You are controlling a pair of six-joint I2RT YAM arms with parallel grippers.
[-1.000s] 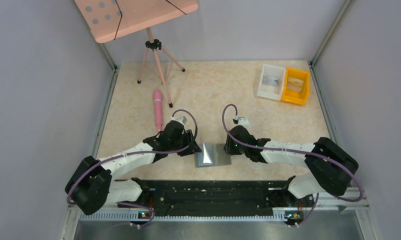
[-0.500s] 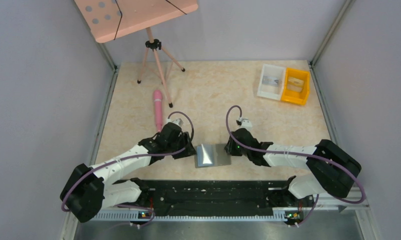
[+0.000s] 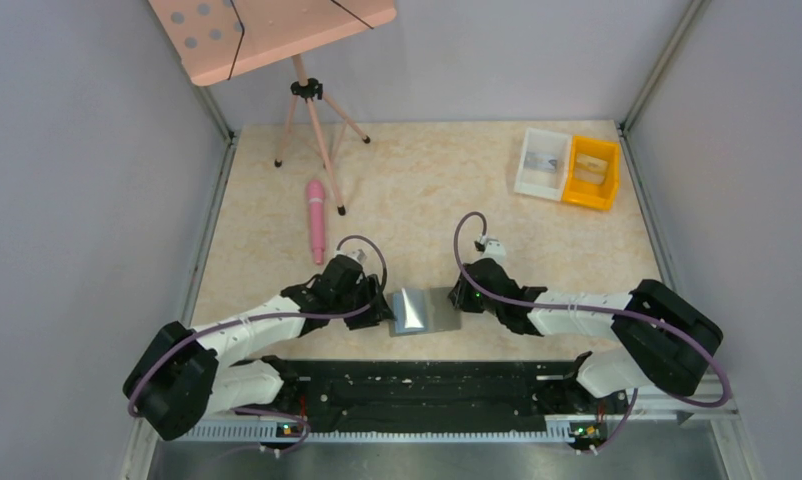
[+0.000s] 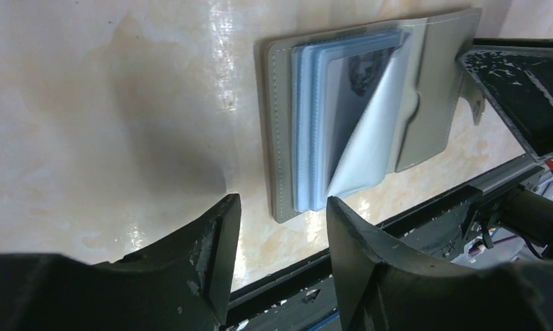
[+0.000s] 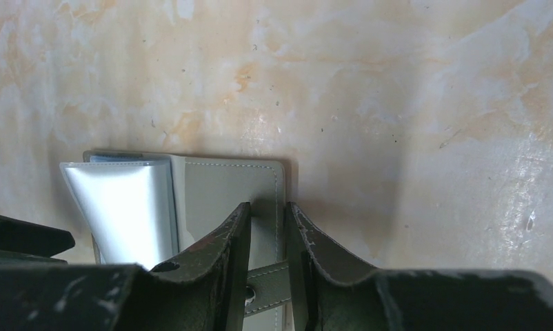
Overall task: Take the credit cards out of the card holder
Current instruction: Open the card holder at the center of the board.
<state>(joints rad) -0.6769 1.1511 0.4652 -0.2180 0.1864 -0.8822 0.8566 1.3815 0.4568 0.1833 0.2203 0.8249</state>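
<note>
The card holder lies open on the table near the front edge, between my grippers. In the left wrist view the card holder shows pale blue sleeves, a card with a dark print and a shiny leaf curling up. My left gripper is open and empty, just left of the holder's left edge; it also shows in the top view. My right gripper has its jaws nearly together over the holder's right cover at the stitched edge, with the snap strap between them.
A pink pen-like stick and a pink tripod stand at the back left. A white bin and a yellow bin sit at the back right. The black base rail runs close in front of the holder's near edge.
My left gripper has come down and nearer to the front edge, ending beside the holder's left edge. The right gripper and the holder have hardly moved.
</note>
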